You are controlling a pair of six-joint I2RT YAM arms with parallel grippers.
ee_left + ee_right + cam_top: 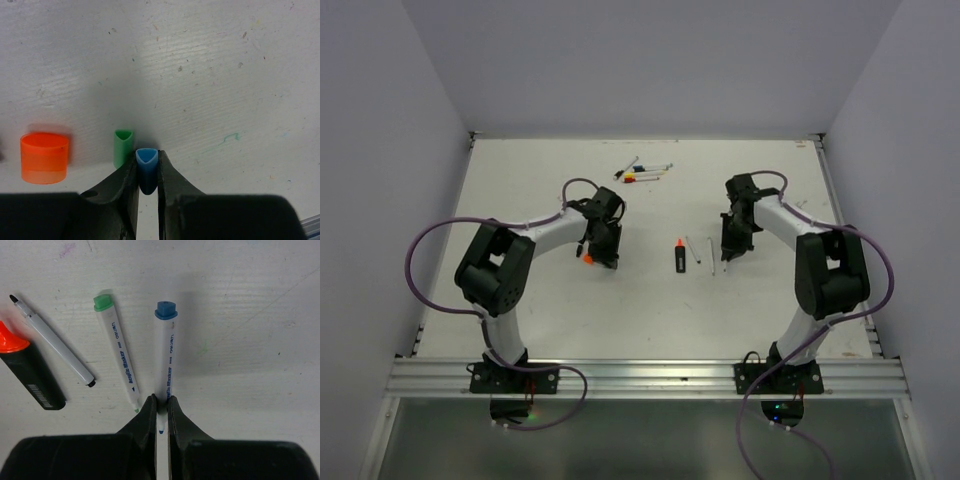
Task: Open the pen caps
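The blue cap (147,162), a smooth, hollow, triangular plastic piece, was held pinched in the left gripper (148,172) just beside the green cap (122,147). The blue pen (164,350), thin and pale, was clamped by the right gripper (160,407). Judged uncapped, both apparently needed setting down next.

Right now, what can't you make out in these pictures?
1. Left wrist view: the lower end of the blue cap, hidden between the fingers of the left gripper.
2. Right wrist view: the gripped sides of the blue pen, covered by the right gripper.
3. Top view: the far pens, too small to tell whether they are capped.
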